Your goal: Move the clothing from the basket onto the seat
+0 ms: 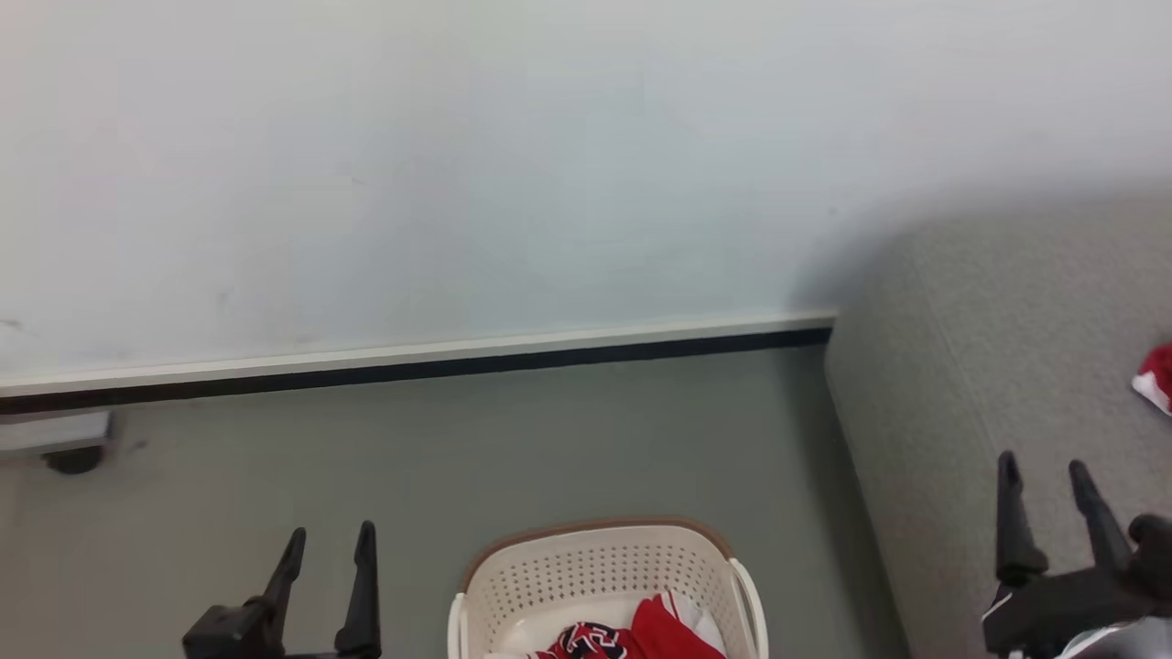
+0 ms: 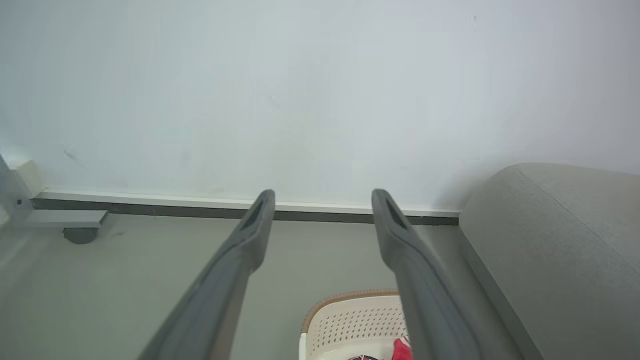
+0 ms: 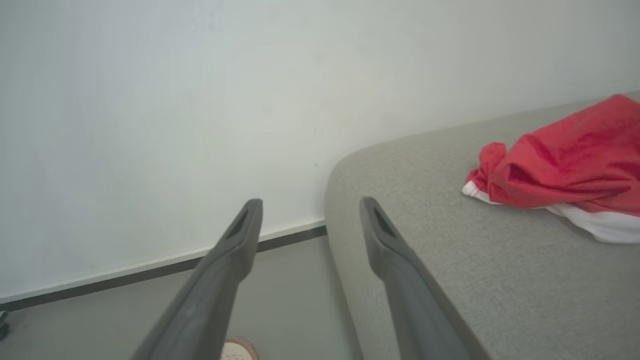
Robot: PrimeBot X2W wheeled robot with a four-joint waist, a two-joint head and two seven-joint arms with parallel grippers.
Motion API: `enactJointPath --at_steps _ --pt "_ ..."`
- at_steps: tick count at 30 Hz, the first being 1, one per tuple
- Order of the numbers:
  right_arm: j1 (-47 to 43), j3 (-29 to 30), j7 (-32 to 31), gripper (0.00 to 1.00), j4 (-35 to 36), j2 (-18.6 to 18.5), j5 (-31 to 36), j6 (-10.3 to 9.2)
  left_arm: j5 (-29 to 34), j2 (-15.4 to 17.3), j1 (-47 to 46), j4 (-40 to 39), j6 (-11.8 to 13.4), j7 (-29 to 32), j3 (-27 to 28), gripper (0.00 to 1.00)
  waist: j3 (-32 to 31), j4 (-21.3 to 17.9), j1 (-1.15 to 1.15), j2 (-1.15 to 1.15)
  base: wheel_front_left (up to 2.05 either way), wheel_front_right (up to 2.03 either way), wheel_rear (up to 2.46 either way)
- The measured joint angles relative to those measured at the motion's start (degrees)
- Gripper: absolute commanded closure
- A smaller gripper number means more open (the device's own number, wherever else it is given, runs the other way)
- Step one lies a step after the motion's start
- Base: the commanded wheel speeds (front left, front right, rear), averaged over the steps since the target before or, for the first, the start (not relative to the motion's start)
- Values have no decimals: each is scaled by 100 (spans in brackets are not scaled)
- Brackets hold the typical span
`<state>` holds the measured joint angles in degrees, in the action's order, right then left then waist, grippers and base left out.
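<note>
Sitting in the laundry basket [image 1: 595, 530], a red jersey [image 1: 591, 642] with black-white print can be seen; a plain red top [image 3: 565, 167] is laid on the grey sofa seat [image 1: 1007, 366]. The left gripper [image 1: 330, 534] and right gripper [image 1: 1044, 465] are held wide apart, empty.

Bright, flat, diffuse light. Soft shadow on wall [image 1: 851, 256] beside seat [image 1: 1025, 348]. Wrist views slightly soft up close.
</note>
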<state>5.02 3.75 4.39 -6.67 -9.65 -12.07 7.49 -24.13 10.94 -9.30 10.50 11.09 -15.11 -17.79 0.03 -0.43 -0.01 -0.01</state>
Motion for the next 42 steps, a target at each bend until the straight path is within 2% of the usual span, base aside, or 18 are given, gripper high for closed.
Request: enactJointPath --at_steps 8,14,24,42 --pt "-507 -537 -196 0 423 366 366 0 237 52 427 2 -512 0 534 0 -269 369 0 0 0 0 0" --pt "-946 -542 -211 0 559 477 559 0 489 -24 517 60 -787 0 720 0 -286 432 1 1 0 0 0" --pt "-1114 -631 -164 0 650 570 701 0 664 -119 622 51 -949 0 1004 0 -252 315 1 1 0 0 0" --pt "-1030 -743 -33 0 493 639 715 0 916 -360 693 126 -1157 0 1183 0 -213 256 1 1 0 0 0"
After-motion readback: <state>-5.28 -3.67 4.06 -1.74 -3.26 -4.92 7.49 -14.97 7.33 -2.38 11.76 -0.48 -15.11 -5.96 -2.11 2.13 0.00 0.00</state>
